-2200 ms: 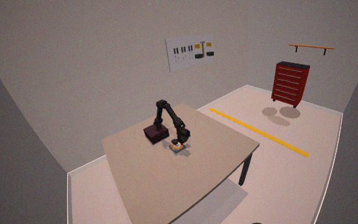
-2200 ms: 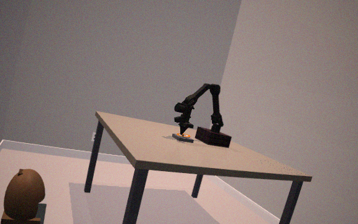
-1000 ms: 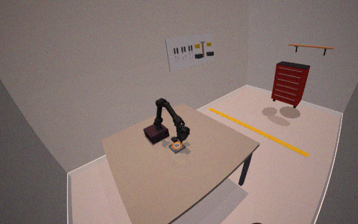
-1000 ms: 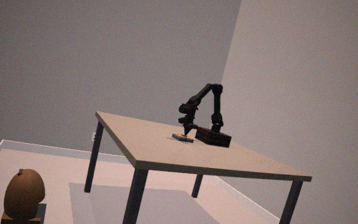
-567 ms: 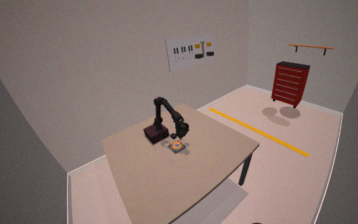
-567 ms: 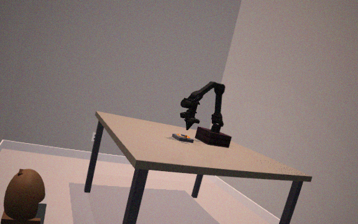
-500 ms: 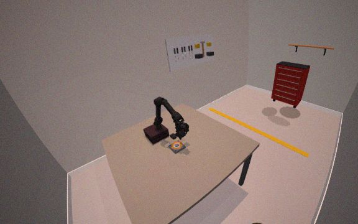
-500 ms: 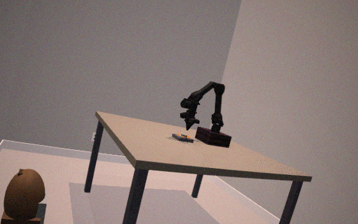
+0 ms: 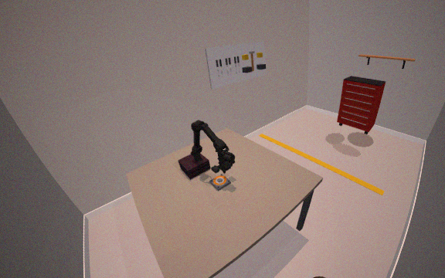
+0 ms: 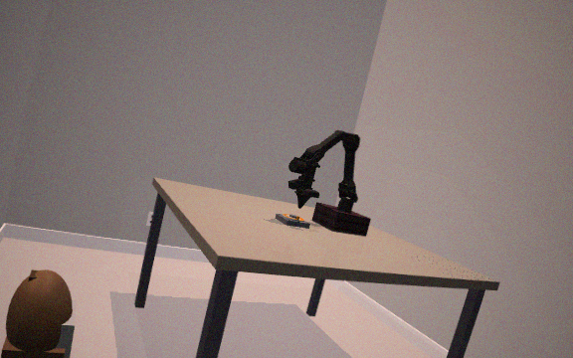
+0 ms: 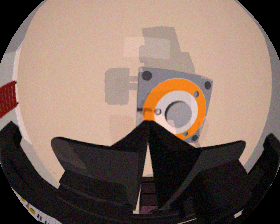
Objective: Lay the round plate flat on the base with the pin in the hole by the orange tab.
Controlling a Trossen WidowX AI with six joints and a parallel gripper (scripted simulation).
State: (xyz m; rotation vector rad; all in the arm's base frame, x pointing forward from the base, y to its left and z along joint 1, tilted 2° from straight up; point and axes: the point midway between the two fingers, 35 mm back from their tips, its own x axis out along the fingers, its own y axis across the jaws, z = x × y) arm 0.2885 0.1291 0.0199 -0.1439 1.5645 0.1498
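The round plate [image 9: 215, 181] [image 10: 293, 217] [image 11: 177, 85], an orange ring with a white inner ring, sits around the grey post [image 11: 180, 111] on the square grey base [image 9: 219, 188] [image 11: 161, 75]. It looks nearly flat, but the views are too coarse to tell a small tilt. Small round marks show on the plate in the wrist view. The orange tab and the pin cannot be made out clearly; the fingers hide the plate's lower left edge. My gripper [image 9: 224, 171] [image 10: 300, 207] [image 11: 148, 124] is shut and empty, its tips above the plate with a visible gap in the exterior view.
The base rests on the wooden table [image 9: 176, 216] [image 10: 247, 239]. The arm's dark red mounting block [image 9: 194, 166] [image 10: 340, 220] stands close to the base on the arm side. Shadows of the arm fall on the table around the base.
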